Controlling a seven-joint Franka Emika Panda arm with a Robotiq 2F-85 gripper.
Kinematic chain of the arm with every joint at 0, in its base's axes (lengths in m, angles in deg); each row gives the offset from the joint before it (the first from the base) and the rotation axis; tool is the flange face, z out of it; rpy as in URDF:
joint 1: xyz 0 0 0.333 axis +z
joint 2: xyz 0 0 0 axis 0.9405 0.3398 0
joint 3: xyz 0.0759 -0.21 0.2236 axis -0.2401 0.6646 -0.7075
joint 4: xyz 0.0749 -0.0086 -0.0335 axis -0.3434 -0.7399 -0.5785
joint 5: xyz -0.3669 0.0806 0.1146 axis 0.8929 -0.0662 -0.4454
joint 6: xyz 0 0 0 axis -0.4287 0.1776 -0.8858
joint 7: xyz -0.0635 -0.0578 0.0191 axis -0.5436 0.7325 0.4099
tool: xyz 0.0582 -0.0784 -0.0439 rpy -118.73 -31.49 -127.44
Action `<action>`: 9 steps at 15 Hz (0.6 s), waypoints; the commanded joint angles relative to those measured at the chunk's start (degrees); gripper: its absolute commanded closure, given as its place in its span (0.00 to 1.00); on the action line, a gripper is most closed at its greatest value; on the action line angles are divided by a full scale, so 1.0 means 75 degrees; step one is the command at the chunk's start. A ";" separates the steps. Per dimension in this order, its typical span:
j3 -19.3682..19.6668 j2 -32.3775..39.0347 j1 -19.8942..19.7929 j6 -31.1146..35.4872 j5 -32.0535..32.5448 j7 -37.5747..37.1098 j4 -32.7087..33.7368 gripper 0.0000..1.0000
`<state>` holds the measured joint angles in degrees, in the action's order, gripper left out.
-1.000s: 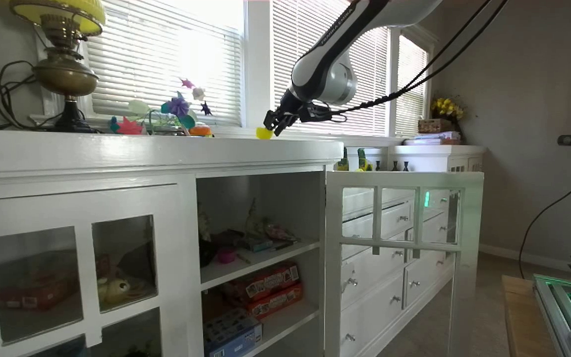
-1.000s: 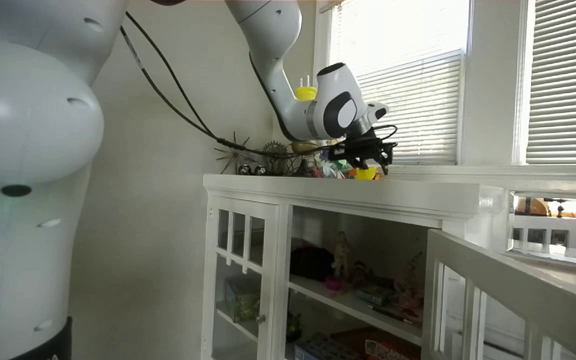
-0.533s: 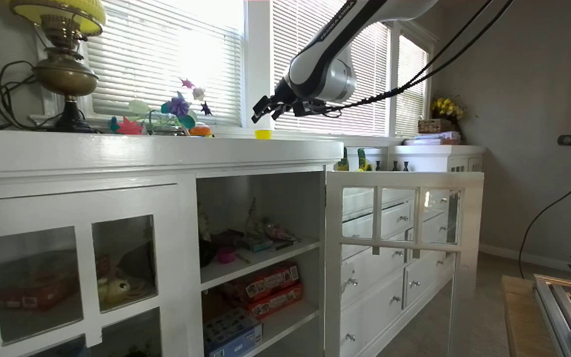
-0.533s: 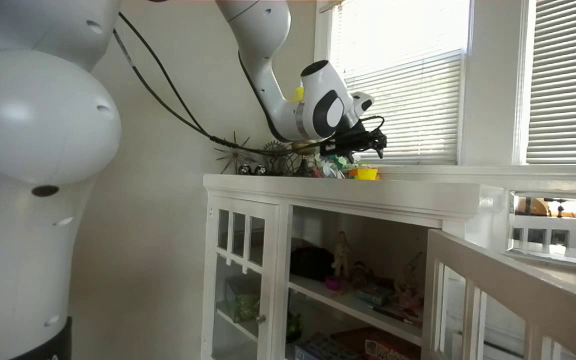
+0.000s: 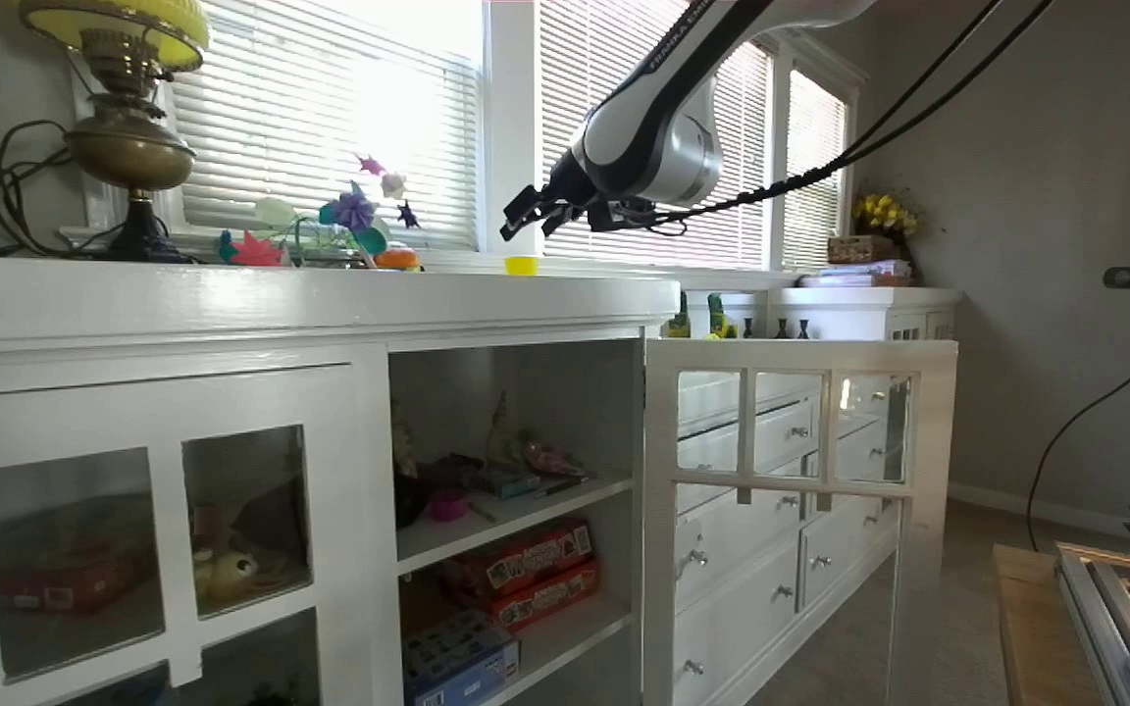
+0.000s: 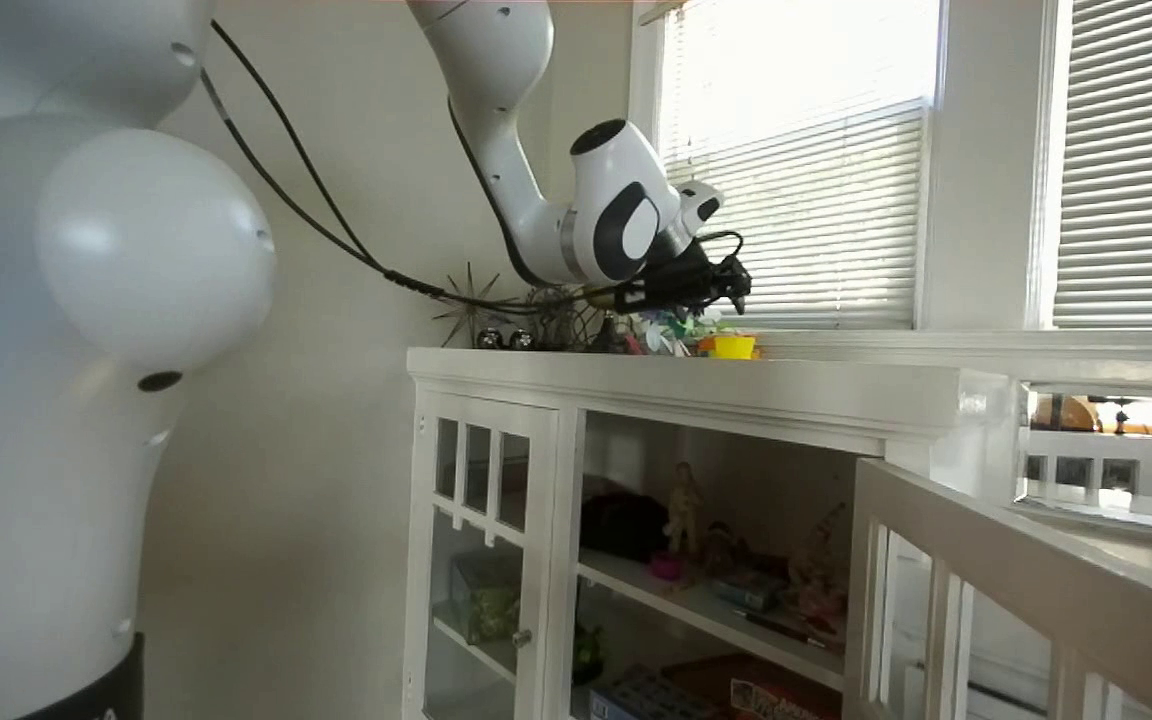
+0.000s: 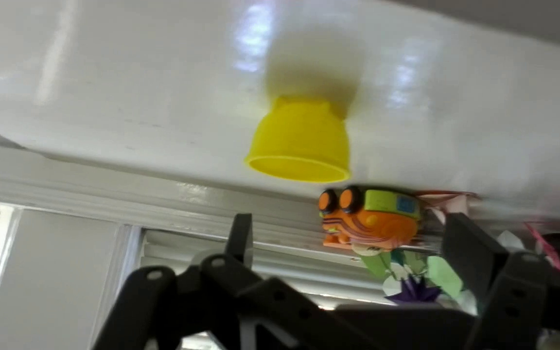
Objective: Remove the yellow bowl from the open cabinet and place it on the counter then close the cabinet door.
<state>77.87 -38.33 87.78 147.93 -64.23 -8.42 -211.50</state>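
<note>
The yellow bowl (image 5: 521, 266) stands upright on the white counter (image 5: 281, 299), close to the back ledge. It also shows in an exterior view (image 6: 734, 347) and in the wrist view (image 7: 304, 133). My gripper (image 5: 527, 233) is open and empty, just above the bowl and apart from it. In the wrist view the two fingers (image 7: 472, 253) stand wide apart with nothing between them. The cabinet (image 5: 580, 402) below the counter is open, with its shelves showing. The cabinet door (image 5: 805, 354) is swung wide open, also seen in an exterior view (image 6: 1016, 540).
An orange toy (image 7: 382, 221) and paper flowers (image 5: 354, 211) stand beside the bowl. A brass lamp (image 5: 133, 147) stands farther along the counter. Red boxes (image 5: 545, 559) and small items fill the cabinet shelves. White drawers (image 5: 737, 598) lie behind the open door.
A second ago my gripper was down at the bowl with its fingers at it. It has opened, let go and risen, then drawn back slightly. The bowl stays on the counter.
</note>
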 commanded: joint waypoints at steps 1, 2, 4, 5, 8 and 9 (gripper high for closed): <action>-0.0118 -0.1185 0.0469 -0.0690 -0.0161 -0.0090 -0.0970 0.00; -0.0120 -0.1337 0.0548 -0.0835 -0.0105 -0.0088 -0.1075 0.00; -0.1287 -0.1740 -0.0526 -0.1286 0.0445 -0.0451 -0.1305 0.00; -0.0539 -0.1936 0.0367 -0.1622 0.0209 -0.0200 -0.1402 0.00; -0.1051 -0.2627 0.0289 -0.3446 0.0217 -0.0389 -0.1529 0.00; -0.1173 -0.2803 0.0314 -0.4088 0.0200 -0.0458 -0.1516 0.00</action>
<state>71.13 -52.83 89.51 128.13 -63.53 -9.51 -220.57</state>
